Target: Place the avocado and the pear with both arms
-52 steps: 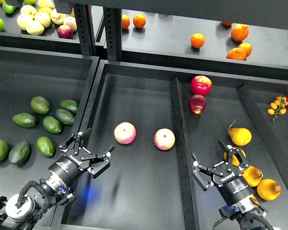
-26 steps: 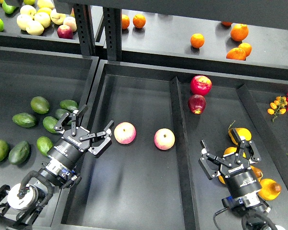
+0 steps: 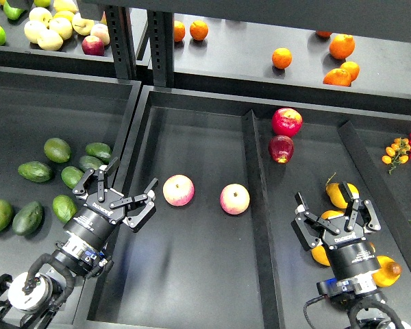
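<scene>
Several green avocados lie in the left bin (image 3: 27,116). A brighter mid-green avocado (image 3: 64,208) lies just left of my left arm; I cannot tell it apart for sure from the others. My left gripper (image 3: 123,189) is open and empty, over the wall between the left bin and the middle bin. My right gripper (image 3: 334,216) is open, right above a cluster of yellow-orange pears. One squat pear (image 3: 330,215) shows between its fingers. A yellow pear with a thin stem (image 3: 339,194) lies just beyond.
Two pink-yellow apples (image 3: 178,190) (image 3: 234,199) lie in the middle bin. Two red apples (image 3: 286,121) lie at the back of the right bin. Oranges (image 3: 342,46) and pale apples (image 3: 49,31) are on the back shelf. Small tomatoes (image 3: 397,149) are at the far right.
My left gripper has moved mostly up. My right gripper has moved up and slightly right, over the pears. Both stayed open.
</scene>
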### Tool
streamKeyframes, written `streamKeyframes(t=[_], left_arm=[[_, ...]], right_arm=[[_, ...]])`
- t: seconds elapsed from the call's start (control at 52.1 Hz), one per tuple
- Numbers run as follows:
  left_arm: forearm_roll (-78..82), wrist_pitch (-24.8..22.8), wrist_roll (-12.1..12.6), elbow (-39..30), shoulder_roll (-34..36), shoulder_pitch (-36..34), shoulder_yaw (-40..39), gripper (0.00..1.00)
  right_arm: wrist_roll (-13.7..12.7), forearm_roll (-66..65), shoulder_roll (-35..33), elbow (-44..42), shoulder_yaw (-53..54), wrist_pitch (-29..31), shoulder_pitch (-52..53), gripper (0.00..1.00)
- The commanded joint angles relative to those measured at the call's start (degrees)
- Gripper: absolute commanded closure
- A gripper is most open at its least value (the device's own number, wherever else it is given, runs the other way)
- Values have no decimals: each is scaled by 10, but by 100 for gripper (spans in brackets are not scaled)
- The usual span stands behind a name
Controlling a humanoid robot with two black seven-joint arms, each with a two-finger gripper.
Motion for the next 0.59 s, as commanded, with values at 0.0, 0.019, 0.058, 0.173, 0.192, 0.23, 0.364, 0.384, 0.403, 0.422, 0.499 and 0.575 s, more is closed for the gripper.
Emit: streamKeyframes(t=[0.0,0.019,0.058,0.173,0.192,0.23,0.364,0.384,0.403,0.422,0.499,0.575], left_arm=[[0,0,-1,-7,0,6,4,1],[0,0,-1,-8,0,7,5,1],[0,0,-1,-11,0,8,6,1],[0,0,-1,-11,0,9,7,1],[0,0,-1,-11,0,9,7,1],[0,0,-1,-11,0,10,7,1],[0,0,-1,-11,0,11,7,1],[0,0,-1,-11,0,11,7,1],[0,0,-1,-11,0,11,7,1],[0,0,-1,-11,0,11,7,1],[0,0,-1,-11,0,11,7,1],[0,0,-1,-11,0,11,7,1]], right_arm=[[0,0,0,-1,-1,-19,-6,0],[0,0,0,-1,-1,-22,-6,0],[-1,0,0,-1,-1,-24,-7,0],[0,0,0,0,-2,-25,-8,0],[-1,0,0,0,-2,-25,-8,0],[-1,0,0,0,-2,-25,-8,0],[0,-1,0,4,-5,-24,-10,0],[0,-2,0,4,-5,-24,-10,0],[0,-2,0,4,-5,-24,-10,0],[0,-2,0,4,-5,-24,-10,0],[0,-3,0,3,-5,-24,-10,0],[-2,-3,0,3,-5,-23,-11,0]])
